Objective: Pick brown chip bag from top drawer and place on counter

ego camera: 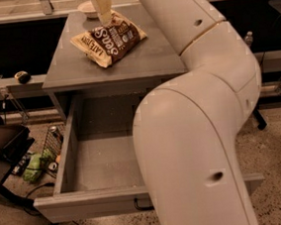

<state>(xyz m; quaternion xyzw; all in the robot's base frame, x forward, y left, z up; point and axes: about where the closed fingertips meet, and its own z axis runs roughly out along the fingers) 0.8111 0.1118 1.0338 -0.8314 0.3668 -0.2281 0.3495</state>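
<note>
CABINET TEST: A Google Everyday Robot's gripper [104, 17] hangs over the far part of the counter [150, 59], its tip at the upper edge of the brown chip bag [110, 41]. The bag lies flat on the grey top, lettering up, towards the back left and just in front of a small white bowl [87, 9]. From where I stand the tool is cut off by the top of the view, and I cannot tell whether it is parted or clamped on the bag's rim. Below, the top drawer [65, 156] stands pulled well out, its black handle [142, 204] facing the room; the bag is not in it. The robot's broad white arm [193, 144] rises in front of the drawer's right half and bends back over the cabinet. By the look of it the task is at its placing step and all but finished: the bag rests wholly on the counter, though its left corner lies close to the side edge. The next move, I judge, calls for a straight lift clear, lest the bag be dragged or the bowl behind be nudged
</note>
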